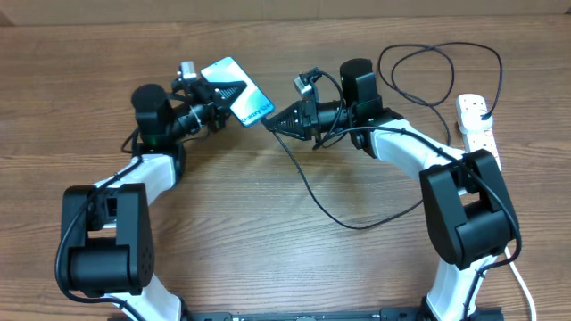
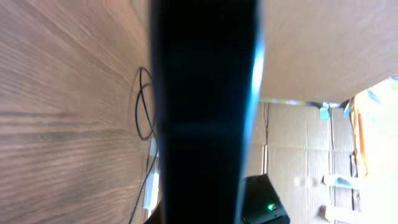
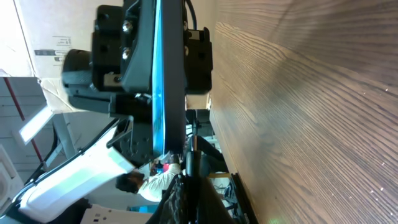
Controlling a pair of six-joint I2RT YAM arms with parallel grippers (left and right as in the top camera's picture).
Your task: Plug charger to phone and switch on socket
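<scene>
The phone (image 1: 237, 91), teal screen up with small text near its right end, is held above the table by my left gripper (image 1: 219, 96), which is shut on its left part. In the left wrist view the phone's dark back (image 2: 202, 112) fills the middle. My right gripper (image 1: 274, 123) is shut on the charger's connector tip (image 3: 191, 163), right at the phone's lower right end (image 3: 163, 87). The black charger cable (image 1: 357, 223) runs down from it, loops over the table and up to the black plug in the white socket strip (image 1: 475, 120) at the far right.
The right arm's base (image 1: 390, 313) is at the lower right. The left arm's base (image 1: 214, 315) is at the lower left. The strip's thick white cord (image 1: 522, 281) runs off the bottom right. Cardboard boxes (image 2: 311, 155) stand beyond the table.
</scene>
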